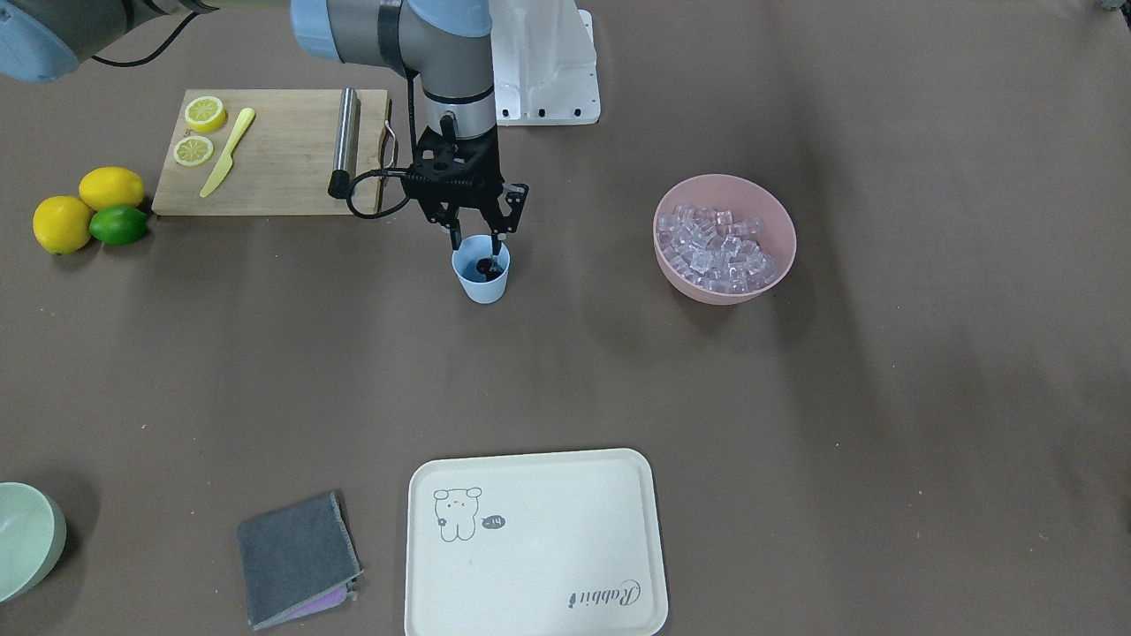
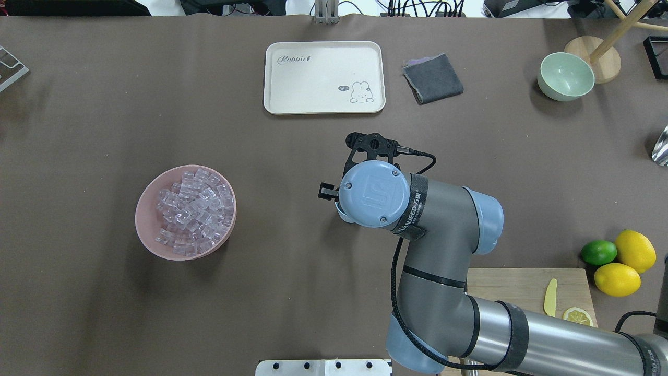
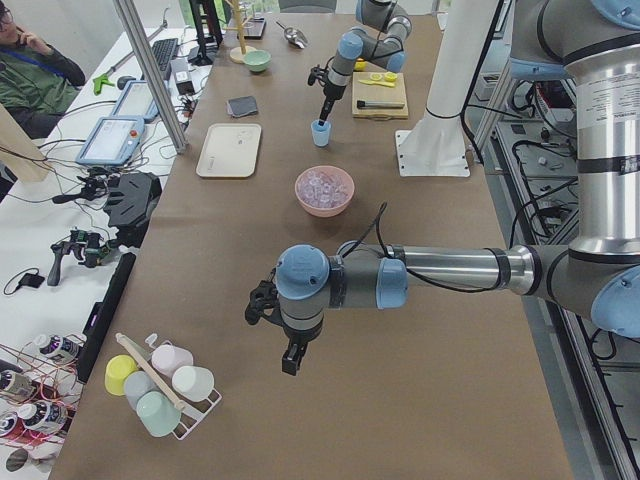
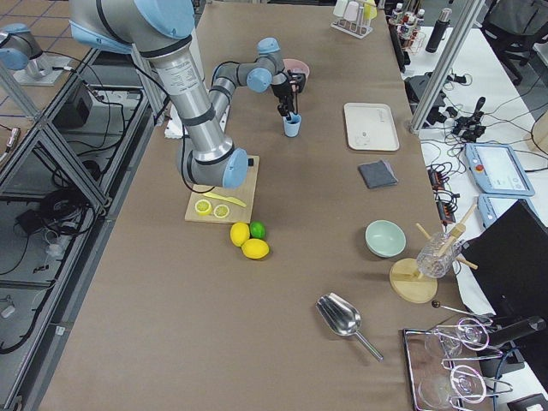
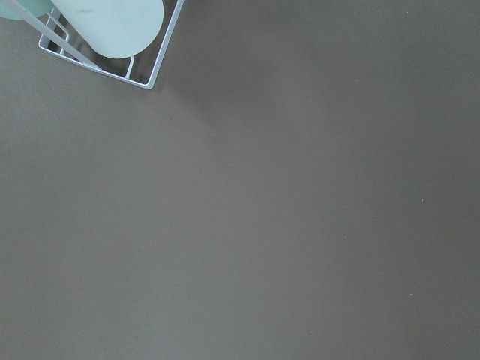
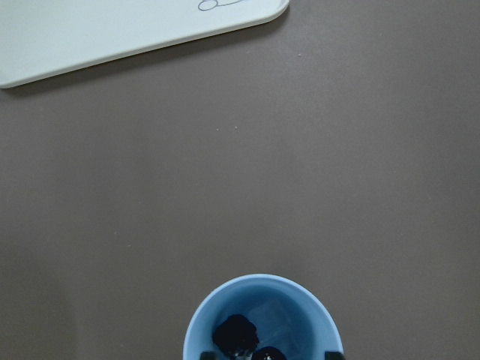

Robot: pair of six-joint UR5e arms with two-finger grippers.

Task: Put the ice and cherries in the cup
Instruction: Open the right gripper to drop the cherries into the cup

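The light blue cup (image 1: 482, 281) stands upright at mid-table, beside the cutting board. The dark cherries (image 1: 487, 265) lie inside it; they also show in the right wrist view (image 6: 237, 334) at the bottom of the cup (image 6: 292, 296). My right gripper (image 1: 477, 240) hangs straight above the cup, open and empty, one fingertip over each side of the rim. The ice (image 1: 717, 247) is heaped in a pink bowl (image 1: 680, 287), apart from the cup. My left gripper (image 3: 290, 358) shows only in the exterior left view, high over bare table; I cannot tell its state.
A wooden cutting board (image 1: 274, 163) holds lemon slices, a yellow knife and a metal cylinder. Two lemons and a lime (image 1: 88, 212) lie next to it. A cream tray (image 1: 535, 565), a grey cloth (image 1: 296, 556), a pale green bowl (image 1: 26, 539) and a cup rack (image 5: 112, 45) are also there.
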